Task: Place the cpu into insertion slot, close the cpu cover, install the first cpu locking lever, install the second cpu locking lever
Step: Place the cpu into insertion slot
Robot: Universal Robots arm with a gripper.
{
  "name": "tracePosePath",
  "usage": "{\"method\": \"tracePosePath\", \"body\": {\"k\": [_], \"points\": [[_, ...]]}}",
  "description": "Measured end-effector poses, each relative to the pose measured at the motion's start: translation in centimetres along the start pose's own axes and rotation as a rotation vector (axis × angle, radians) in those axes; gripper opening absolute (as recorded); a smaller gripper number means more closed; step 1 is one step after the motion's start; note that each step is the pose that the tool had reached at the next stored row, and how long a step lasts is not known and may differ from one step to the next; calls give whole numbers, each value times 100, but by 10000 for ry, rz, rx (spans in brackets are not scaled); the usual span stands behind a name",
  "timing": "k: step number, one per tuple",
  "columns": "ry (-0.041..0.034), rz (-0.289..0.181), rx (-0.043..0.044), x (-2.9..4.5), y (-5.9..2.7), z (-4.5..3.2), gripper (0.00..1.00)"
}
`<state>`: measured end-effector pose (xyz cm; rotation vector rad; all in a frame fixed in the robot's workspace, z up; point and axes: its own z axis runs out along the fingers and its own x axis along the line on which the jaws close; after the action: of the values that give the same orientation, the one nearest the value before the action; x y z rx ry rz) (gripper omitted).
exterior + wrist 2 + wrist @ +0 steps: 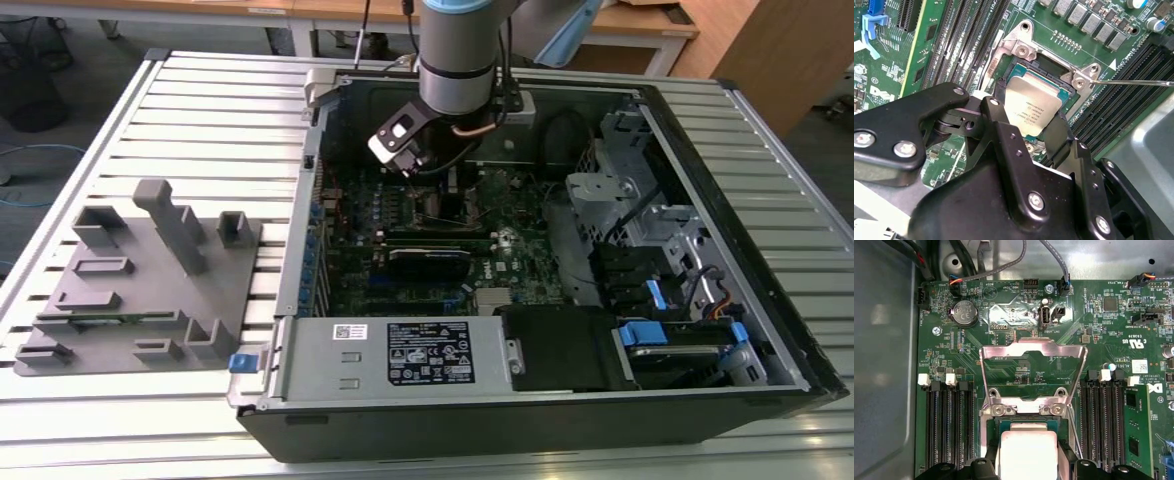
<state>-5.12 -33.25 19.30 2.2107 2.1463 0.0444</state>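
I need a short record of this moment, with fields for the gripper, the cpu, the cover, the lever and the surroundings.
gripper: over the insertion slot, fingers against two opposite edges of the cpu, seemingly shut on it
cpu: metal top up, at the slot; whether fully seated, cannot tell
cpu cover: open, raised away from the slot
locking lever: thin rod sticking out from the slot's corner, not hooked down
surroundings: open computer case lying on a slatted table
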Motion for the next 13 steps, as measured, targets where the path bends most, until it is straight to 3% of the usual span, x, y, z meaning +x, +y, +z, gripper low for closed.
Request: {"method": "tracePosePath", "body": {"k": [13], "points": [[-1,0,0,15,0,0,54]]}}
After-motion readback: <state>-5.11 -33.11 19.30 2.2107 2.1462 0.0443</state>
